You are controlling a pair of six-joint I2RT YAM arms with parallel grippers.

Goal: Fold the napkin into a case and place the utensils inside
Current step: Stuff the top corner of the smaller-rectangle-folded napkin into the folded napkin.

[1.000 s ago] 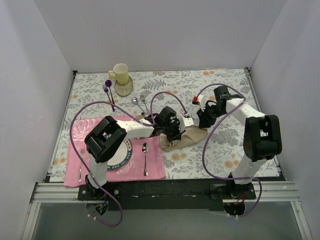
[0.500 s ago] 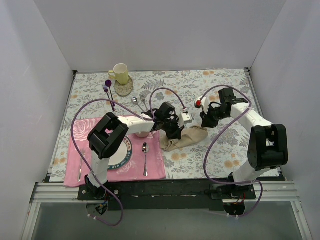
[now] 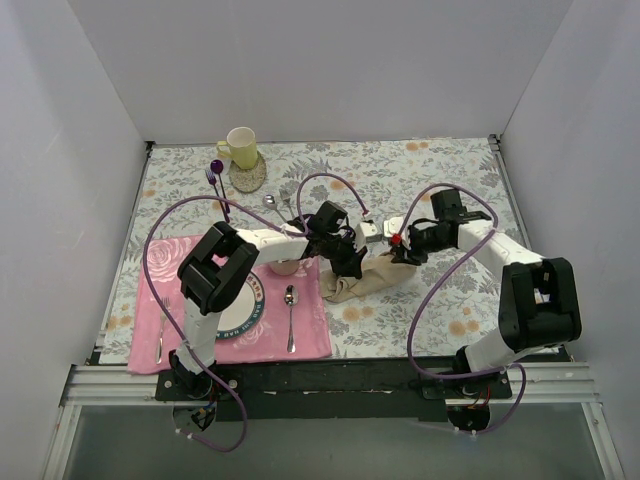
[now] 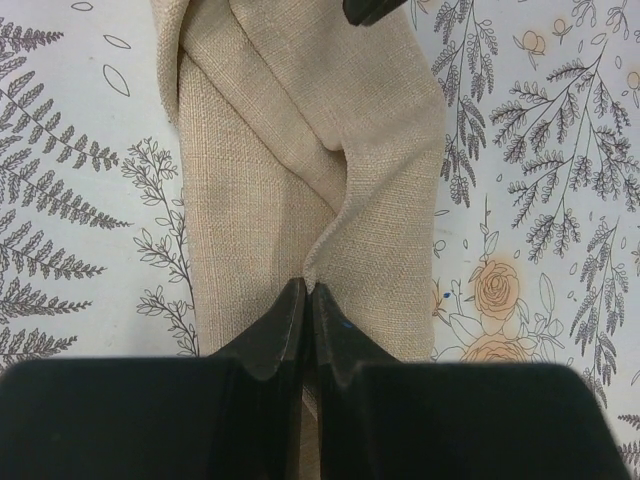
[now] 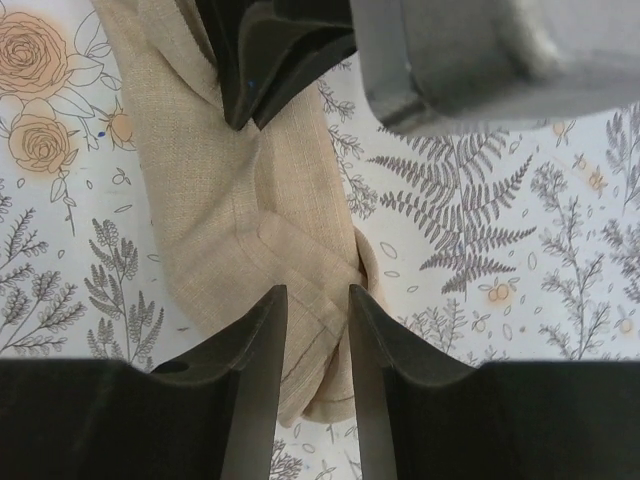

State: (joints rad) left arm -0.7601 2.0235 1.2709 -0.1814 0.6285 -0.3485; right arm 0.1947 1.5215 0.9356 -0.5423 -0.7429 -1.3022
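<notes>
**2 end effectors on 1 cloth strip, and the fold could slip**

The napkin [image 3: 368,277] lies flat on the counter [image 3: 440,175], about mid-width, just right of the pink placemat [image 3: 312,335]. It is gathered into a narrow oblong whose long axis, in the top view, runs from near-left to far-right. The near-left end is just beside the placemat's edge. The folding looks unfinished: the left wrist view shows overlapping layers with a loose diagonal edge.

The left end effector [image 4: 306,296] is clamped tight on a thin pinch of that edge, around the strip's middle. The right end effector [image 5: 308,305] sits over the far-right end with its jaws apart and cloth showing in the gap. I see no squeeze on it.

Risks, as I judge them:

1. The left pinch takes very little cloth, so a pull along the long axis could tug it free and let the layers spring open.
2. The 2 end effectors are very near each other, so a careless move could knock them together.
3. Dragging could swing the strip off its axis.

The utensils [image 3: 270,201], a small spoon and fork, lie far-left of the strip, well apart from it.
</notes>
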